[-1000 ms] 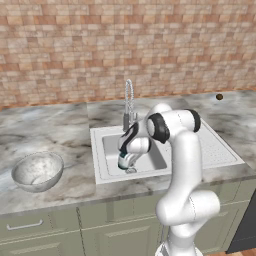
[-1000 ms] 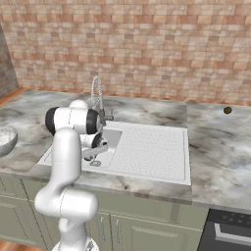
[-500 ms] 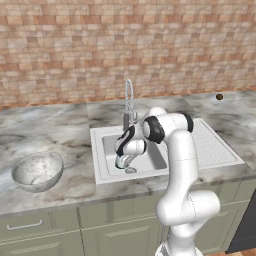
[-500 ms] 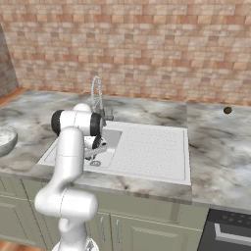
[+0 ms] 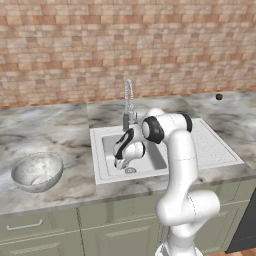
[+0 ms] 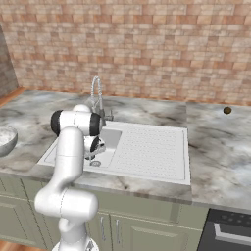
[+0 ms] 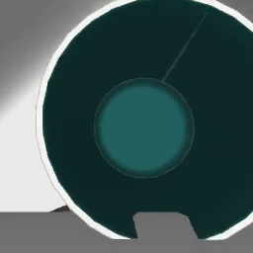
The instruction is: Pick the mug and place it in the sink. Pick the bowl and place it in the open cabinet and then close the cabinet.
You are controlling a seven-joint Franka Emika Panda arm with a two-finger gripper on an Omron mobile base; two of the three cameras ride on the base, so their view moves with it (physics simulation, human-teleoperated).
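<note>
The mug is seen from straight above in the hand view, very close: dark green inside with a white rim, and the light grey floor of the sink beside it. My gripper is down in the basin of the sink, pointing downward right over the mug. How the jaws stand on the mug's rim is not clear. The marbled bowl sits on the counter left of the sink. The cabinet is below the counter.
The chrome spring faucet rises just behind my hand. A small dark object lies on the counter at the far right. Sage-green drawers run below the counter, and a dark oven front is at the right.
The arm's elbow has shifted slightly left and down. The hand has stayed low in the basin over the mug.
</note>
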